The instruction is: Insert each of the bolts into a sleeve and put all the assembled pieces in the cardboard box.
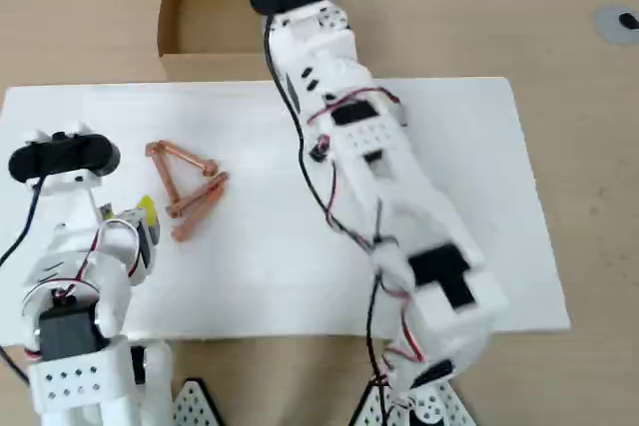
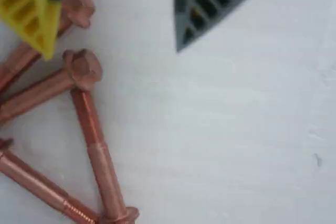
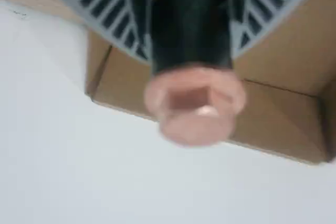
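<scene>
- The right gripper is clamped tight on a black sleeve. A copper bolt shows its head at the sleeve's end. The gripper is by the front wall of the cardboard box.
- The left gripper is spread wide with nothing in it, well short of the box and just beside the loose bolts.
- Those bolts lie jumbled on the white board in front of the box.

A light-brown wooden counter carries a large white rectangular mat, which covers most of its middle. Near the counter's far right edge lies a small grey round disc with a dark piece on it.
</scene>
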You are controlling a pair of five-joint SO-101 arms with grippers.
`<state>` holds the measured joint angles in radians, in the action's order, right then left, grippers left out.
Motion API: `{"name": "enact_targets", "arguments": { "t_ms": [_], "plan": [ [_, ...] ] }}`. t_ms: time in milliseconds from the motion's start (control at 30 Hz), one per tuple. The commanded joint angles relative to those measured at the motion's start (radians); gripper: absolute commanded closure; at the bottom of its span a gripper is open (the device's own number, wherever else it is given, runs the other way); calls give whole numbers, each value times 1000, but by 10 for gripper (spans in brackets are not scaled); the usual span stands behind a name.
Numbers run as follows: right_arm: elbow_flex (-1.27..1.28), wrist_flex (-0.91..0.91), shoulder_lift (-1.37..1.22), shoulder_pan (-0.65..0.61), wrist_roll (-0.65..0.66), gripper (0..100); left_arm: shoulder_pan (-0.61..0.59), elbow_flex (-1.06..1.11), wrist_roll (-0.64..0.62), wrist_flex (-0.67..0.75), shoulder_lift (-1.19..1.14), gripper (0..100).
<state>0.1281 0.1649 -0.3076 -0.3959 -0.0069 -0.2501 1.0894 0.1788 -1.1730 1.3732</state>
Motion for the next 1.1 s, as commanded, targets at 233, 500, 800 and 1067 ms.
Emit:
{"name": "enact_targets", "arguments": {
  "t_ms": [233,500,800,1067],
  "plan": [
    [-426,32,-392,61,-11,989,-9,-6,9,18,-1,833],
    [-530,31,-598,65,-6,985,-9,3,8,18,-1,833],
    [-639,-209,-638,62,-9,826,-9,3,5,15,-1,833],
    [-762,-385,-631,61,-11,811,-14,-6,-149,26,-5,832]
  ]
}}
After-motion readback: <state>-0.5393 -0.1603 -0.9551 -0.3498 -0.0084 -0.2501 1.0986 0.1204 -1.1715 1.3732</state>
